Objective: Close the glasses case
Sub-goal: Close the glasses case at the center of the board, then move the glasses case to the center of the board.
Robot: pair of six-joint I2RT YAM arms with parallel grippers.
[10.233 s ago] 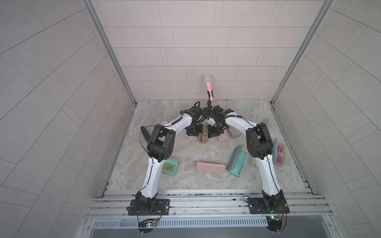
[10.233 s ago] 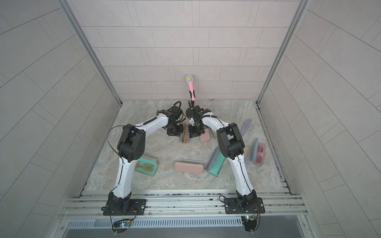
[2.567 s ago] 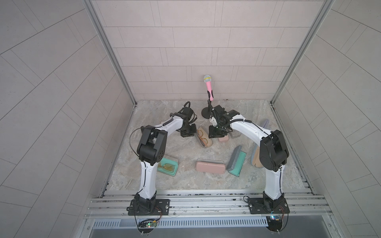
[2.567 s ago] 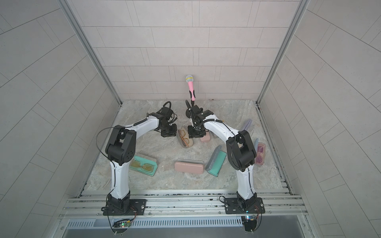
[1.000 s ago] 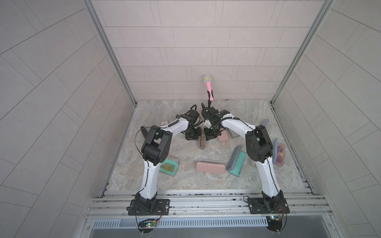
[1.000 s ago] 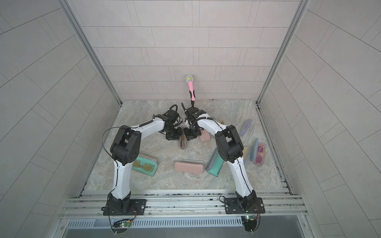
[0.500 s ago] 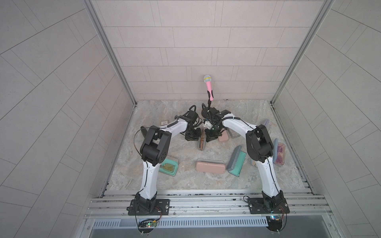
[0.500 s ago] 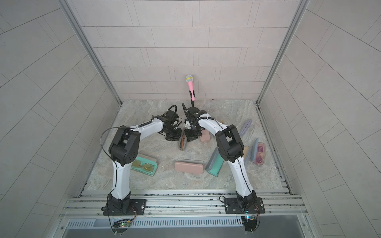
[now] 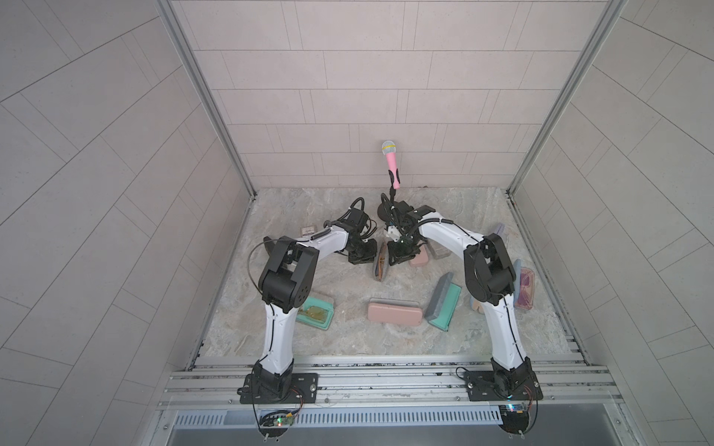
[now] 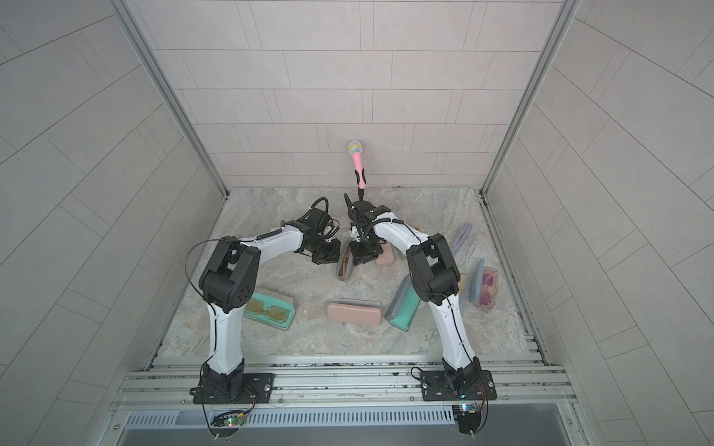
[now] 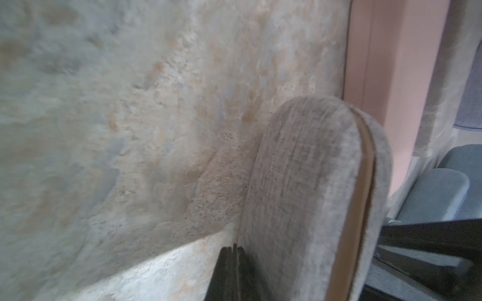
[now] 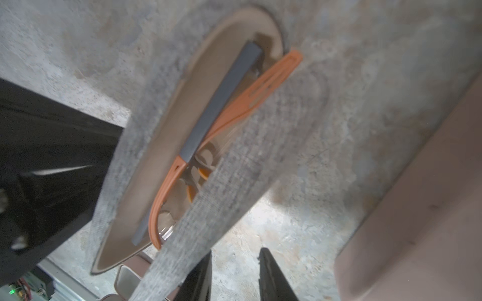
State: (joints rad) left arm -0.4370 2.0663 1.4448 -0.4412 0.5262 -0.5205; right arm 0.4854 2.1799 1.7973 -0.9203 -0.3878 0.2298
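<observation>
Beside left claw (image 11: pixel 233 249) | glasses case (image 11: pixel 307 195) ajar | orange glasses (image 12: pixel 263 86) inside

No readable text, label or number turned up anywhere. The grey glasses case (image 11: pixel 307 182) showed only bare felt up close, and anything printed elsewhere was too small to make out in both top views.
</observation>
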